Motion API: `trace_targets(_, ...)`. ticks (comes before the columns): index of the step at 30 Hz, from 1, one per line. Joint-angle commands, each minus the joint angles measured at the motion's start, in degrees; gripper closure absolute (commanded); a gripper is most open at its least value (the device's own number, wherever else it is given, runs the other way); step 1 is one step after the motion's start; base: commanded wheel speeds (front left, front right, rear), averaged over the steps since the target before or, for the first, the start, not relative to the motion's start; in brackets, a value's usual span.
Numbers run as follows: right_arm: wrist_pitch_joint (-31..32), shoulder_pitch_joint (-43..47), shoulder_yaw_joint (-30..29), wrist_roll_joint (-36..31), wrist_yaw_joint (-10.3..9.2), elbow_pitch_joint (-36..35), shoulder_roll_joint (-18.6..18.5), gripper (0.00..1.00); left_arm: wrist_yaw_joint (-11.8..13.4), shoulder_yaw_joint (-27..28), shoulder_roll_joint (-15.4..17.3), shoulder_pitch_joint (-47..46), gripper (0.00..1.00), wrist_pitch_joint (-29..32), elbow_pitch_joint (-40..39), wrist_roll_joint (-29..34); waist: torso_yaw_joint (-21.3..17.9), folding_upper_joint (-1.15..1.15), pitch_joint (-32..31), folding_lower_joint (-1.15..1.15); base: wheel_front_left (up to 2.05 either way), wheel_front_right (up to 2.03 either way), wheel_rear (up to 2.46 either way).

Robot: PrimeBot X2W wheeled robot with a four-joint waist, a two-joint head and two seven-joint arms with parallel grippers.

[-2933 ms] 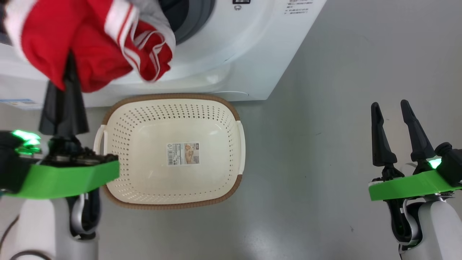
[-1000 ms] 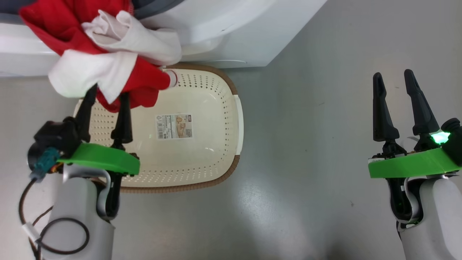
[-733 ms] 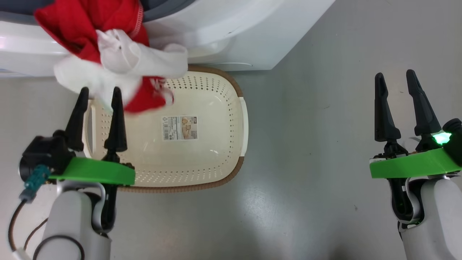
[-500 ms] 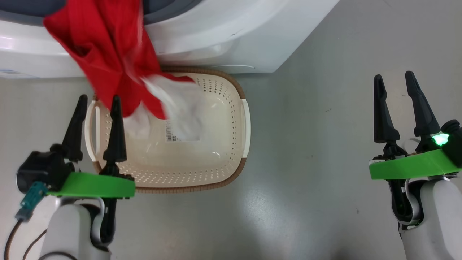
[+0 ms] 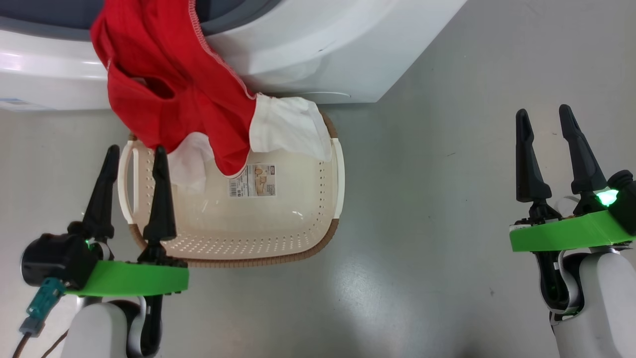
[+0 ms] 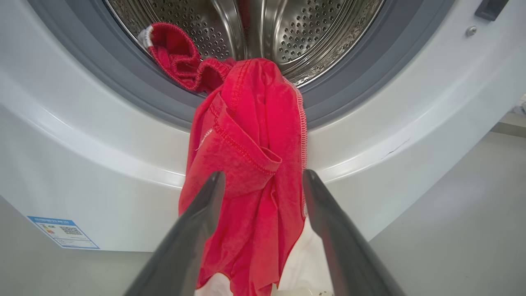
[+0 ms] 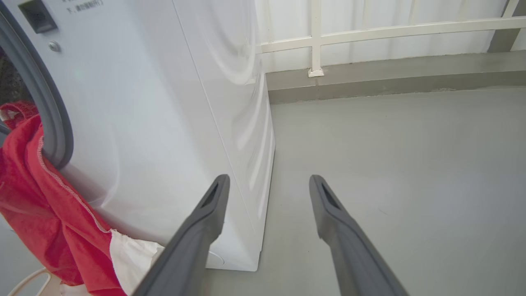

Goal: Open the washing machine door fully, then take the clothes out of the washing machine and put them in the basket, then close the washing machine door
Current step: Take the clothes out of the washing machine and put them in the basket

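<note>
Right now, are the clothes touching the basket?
Touching. The head view shows it: the clothes hang out of the washing machine, and their white part lies across the far rim of the basket, hiding it there.

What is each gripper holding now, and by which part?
Nothing. The left gripper and the right gripper are both open and empty; the clothes hang loose from the machine into the basket.
</note>
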Motion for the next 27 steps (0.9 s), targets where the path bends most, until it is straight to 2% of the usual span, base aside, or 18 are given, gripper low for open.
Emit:
trace_targets(1,-0.4,1.5,1.1,-0.5,0.37,-1.4,0.0,0.0,0.3,1.5,1.0,1.5,0.0,-0.2,-1.6,-0.6,0.0,0.0,0.0,0.0,0.0,0.0,0.0)
trace_targets(9,-0.4,1.6,1.1,-0.4,0.37,-1.6,0.0,0.0,0.1,1.3,1.0,-0.2,0.0,-0.2,-1.3,0.0,0.0,0.0,0.2,0.0,0.0,0.0,0.0)
trace_targets(16,-0.4,1.5,1.3,-0.4,0.37,-1.6,0.0,0.0,-0.4,1.6,1.0,-6.6,0.0,-0.2,-0.3,2.1,0.2,0.0,0.8,0.0,0.0,0.0,0.0)
trace_targets(22,-0.4,1.0,1.8,-0.4,0.37,-1.5,0.0,0.0,-0.8,2.5,1.1,-15.2,0.0,-0.2,5.9,4.1,0.3,0.0,1.6,0.0,0.0,0.0,0.0)
trace_targets(27,-0.4,0.4,2.5,0.0,0.37,-1.3,0.0,0.0,-1.0,2.8,2.1,-22.2,0.0,-0.2,15.3,4.9,-0.2,0.0,2.0,0.0,0.0,0.0,0.0)
